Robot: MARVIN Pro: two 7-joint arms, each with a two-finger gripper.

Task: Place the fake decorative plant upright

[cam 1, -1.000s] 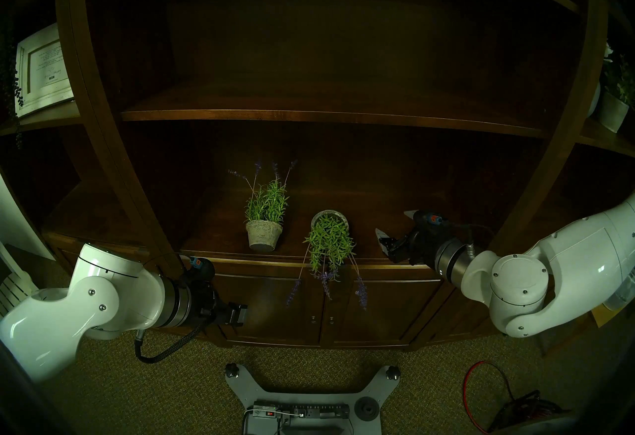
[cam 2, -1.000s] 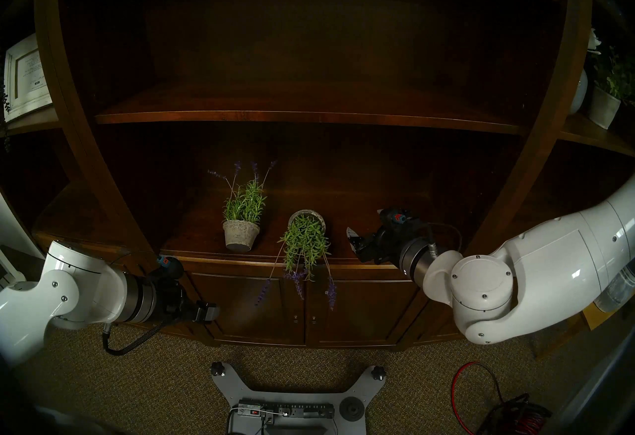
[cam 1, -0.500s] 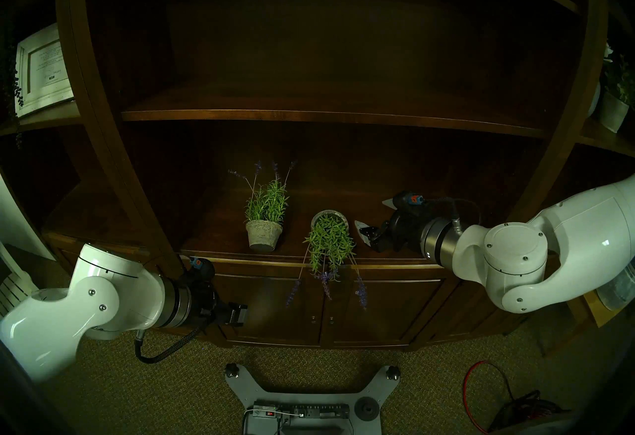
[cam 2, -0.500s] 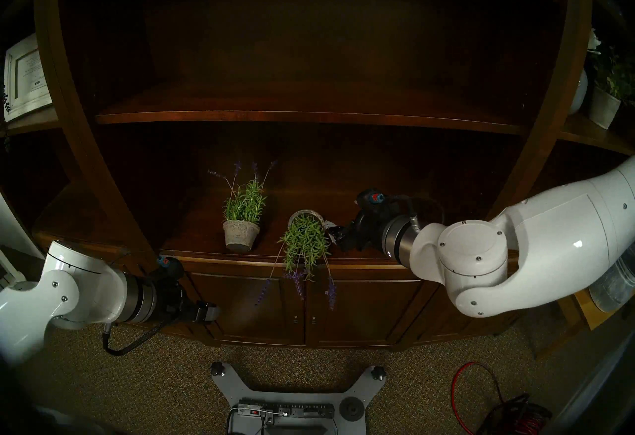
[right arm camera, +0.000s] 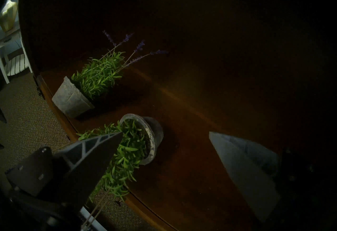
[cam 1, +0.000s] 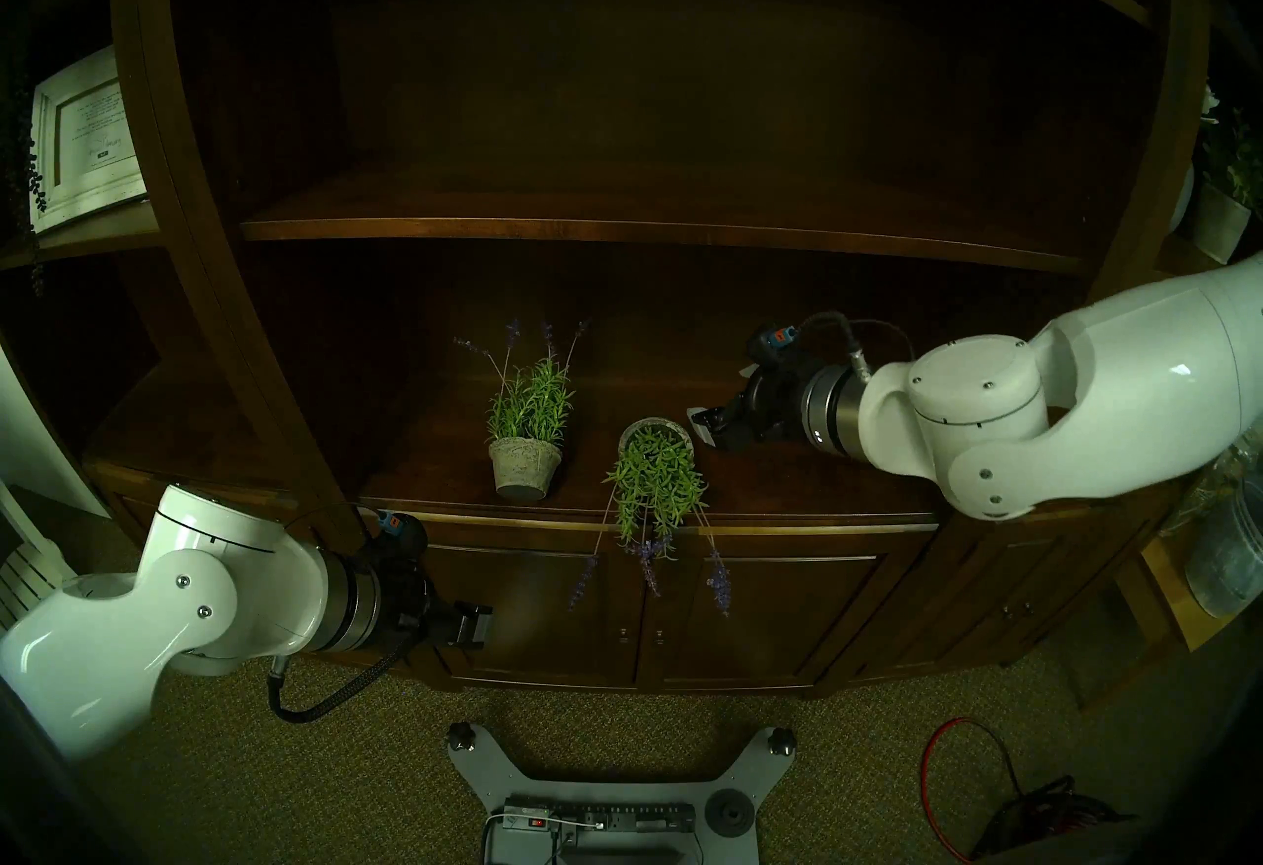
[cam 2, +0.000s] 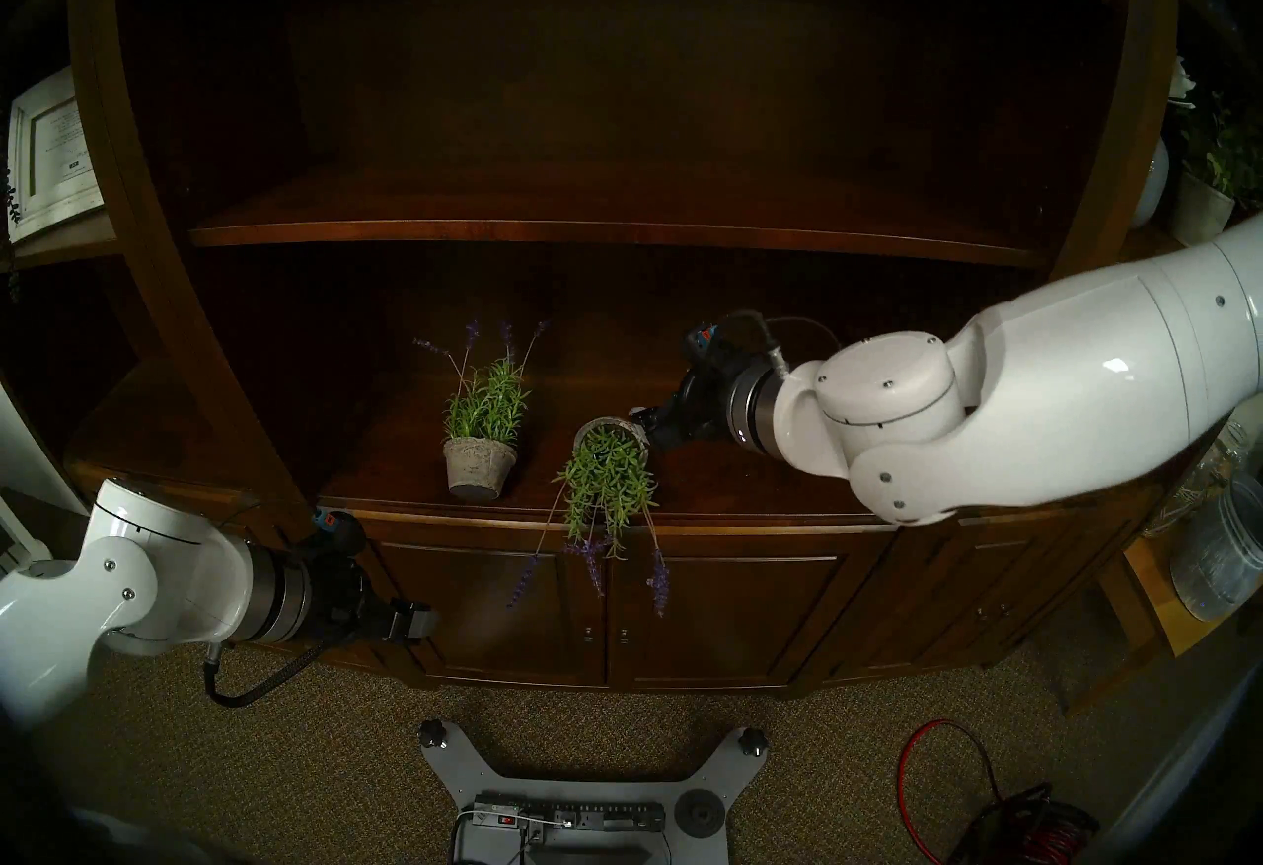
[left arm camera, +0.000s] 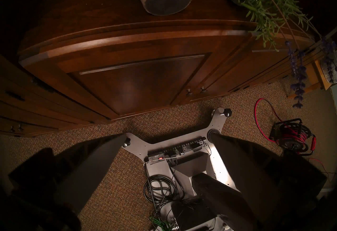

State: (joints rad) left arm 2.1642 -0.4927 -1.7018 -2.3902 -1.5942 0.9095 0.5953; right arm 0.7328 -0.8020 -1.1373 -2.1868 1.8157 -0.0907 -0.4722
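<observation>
Lying on its side | tipped lavender plant [cam 1: 655, 479] | stems overhanging shelf edge [cam 1: 786, 526]

Two potted plants [cam 1: 525, 441] [cam 1: 655, 479], one upright, one toppled

A dark wooden shelf unit [cam 1: 615, 228] is observed, with cabinet doors [cam 1: 752, 617] below. A second potted lavender [cam 1: 526, 426] is seen standing upright in a grey pot on the lower shelf. A white framed print [cam 1: 85, 139] is noted on the shelf to the left side, and a white potted plant [cam 1: 1223, 207] on the shelf to the right side. A power strip [cam 1: 601, 821] is mounted on a grey base plate [cam 1: 601, 781] over the carpet [cam 1: 273, 795]. A red cable reel [left arm camera: 291, 135] is recorded on the floor at right.
</observation>
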